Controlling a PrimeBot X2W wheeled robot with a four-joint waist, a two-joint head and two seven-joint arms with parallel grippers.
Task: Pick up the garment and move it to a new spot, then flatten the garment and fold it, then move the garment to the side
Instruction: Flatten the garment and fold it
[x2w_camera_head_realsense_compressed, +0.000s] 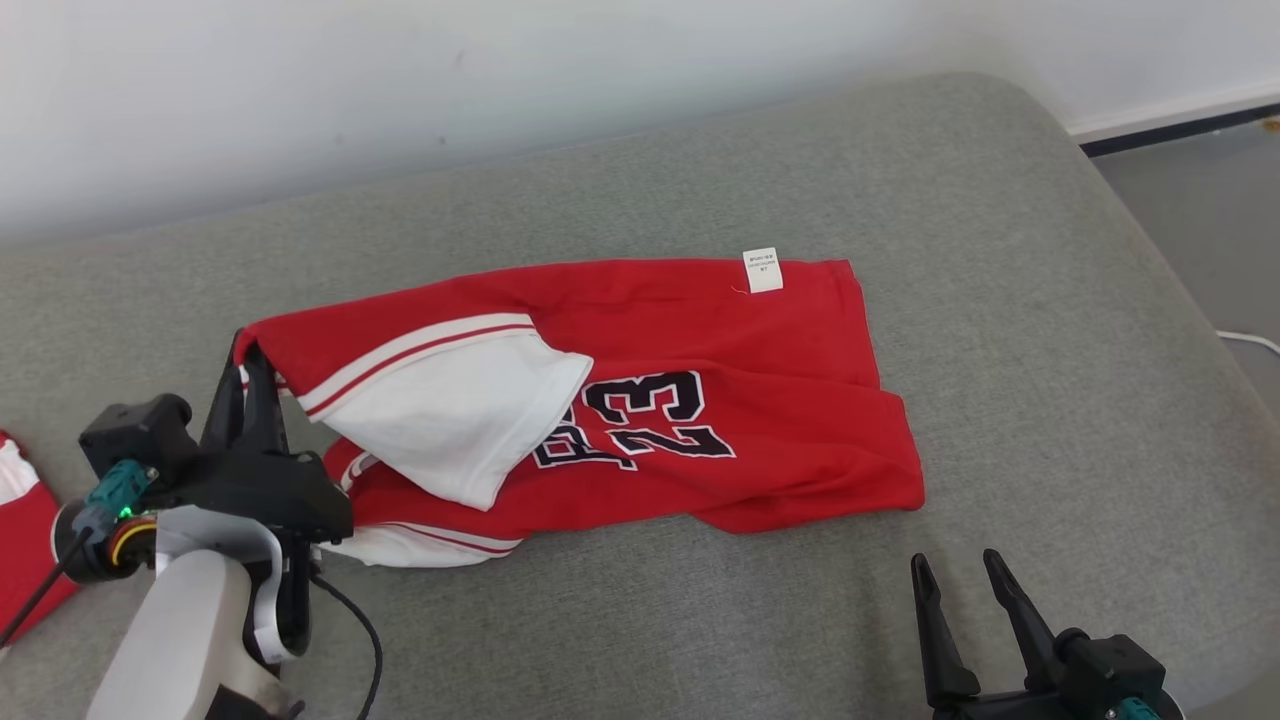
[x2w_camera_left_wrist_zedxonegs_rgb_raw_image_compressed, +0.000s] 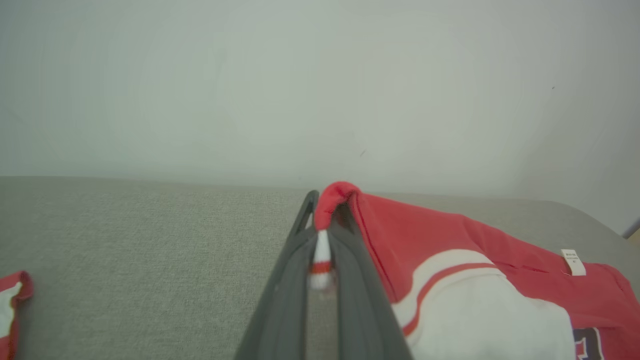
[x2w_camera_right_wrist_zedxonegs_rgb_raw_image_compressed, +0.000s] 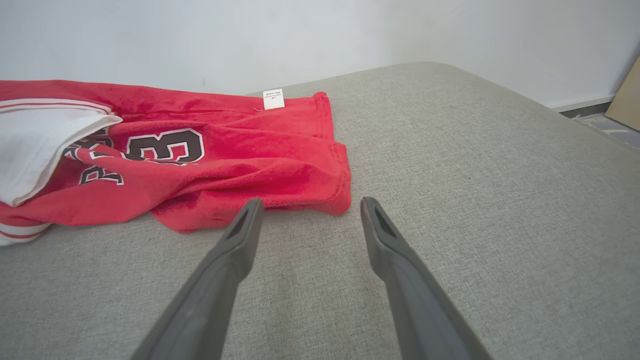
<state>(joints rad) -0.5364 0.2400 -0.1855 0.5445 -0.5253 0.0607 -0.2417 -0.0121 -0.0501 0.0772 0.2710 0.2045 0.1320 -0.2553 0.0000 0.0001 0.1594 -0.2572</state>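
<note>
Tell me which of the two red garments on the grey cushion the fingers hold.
The red jersey printed 23: fingers of the left gripper pinch its striped edge. The red cloth at far left lies untouched.

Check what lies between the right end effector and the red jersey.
Bare grey cushion; the right wrist view shows the open right end effector short of the red jersey.
</note>
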